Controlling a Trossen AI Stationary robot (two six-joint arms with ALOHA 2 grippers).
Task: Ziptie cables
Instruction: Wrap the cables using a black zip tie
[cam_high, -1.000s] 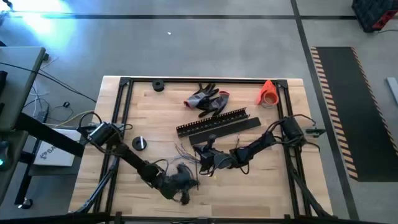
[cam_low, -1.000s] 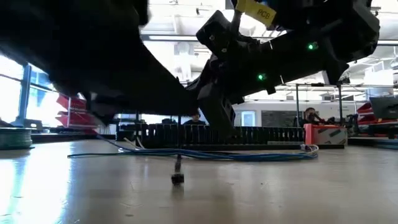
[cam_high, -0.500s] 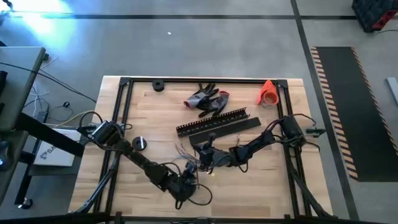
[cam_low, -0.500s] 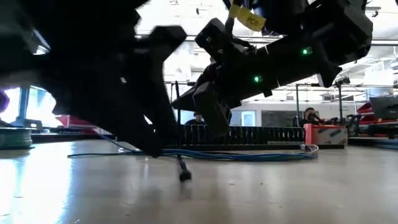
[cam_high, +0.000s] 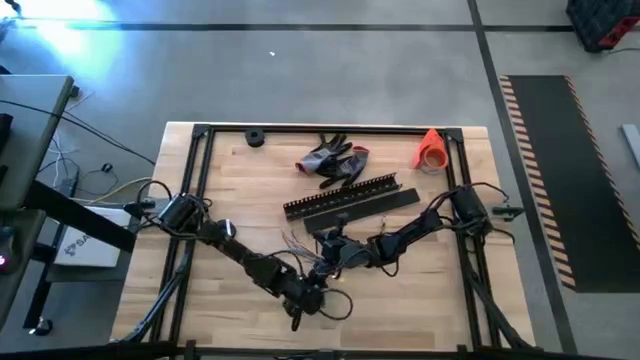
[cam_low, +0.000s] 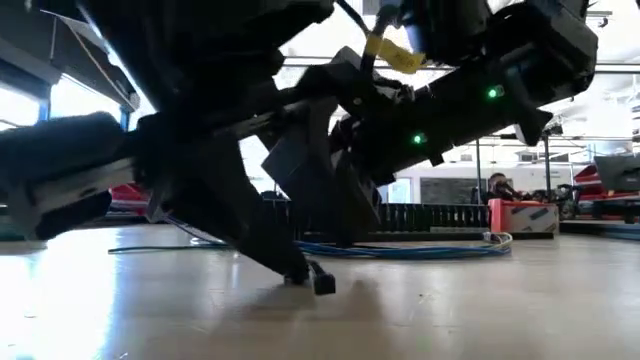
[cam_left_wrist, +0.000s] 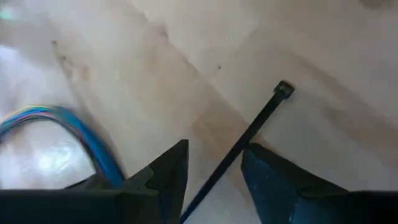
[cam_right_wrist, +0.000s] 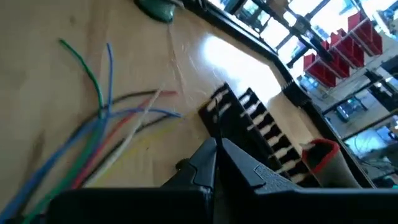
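Zip tie closes in on the bundle: the left gripper (cam_left_wrist: 214, 177) has swung in across the table (cam_high: 240, 170) over the last second, ending up farther from the black slotted strips (cam_high: 350, 198) than anything else in play, on the robot's side of them. Its fingers (cam_left_wrist: 169, 174) stand open around a black zip tie (cam_left_wrist: 255, 127) that runs out between them. In the low view the tie's head now rests on the wood, further along than it was a moment earlier.

The cables (cam_right_wrist: 118, 118), a loose fan of thin coloured and pale wires, lie just on the robot's side of the strips, with one curl of them showing beside the left gripper in its wrist view. The right gripper (cam_right_wrist: 219, 155) sits low over the cables, between them and the strips. Its jaws are together and a thin dark strip sticks out from between the tips.

The shift likely means the fetching is over and the tie is arriving at the work. Nothing is bound yet: the strap is straight, not looped round any wire, and the wires are spread rather than gathered. Wrapping, threading the tail through the head and pulling tight all seem to lie ahead.
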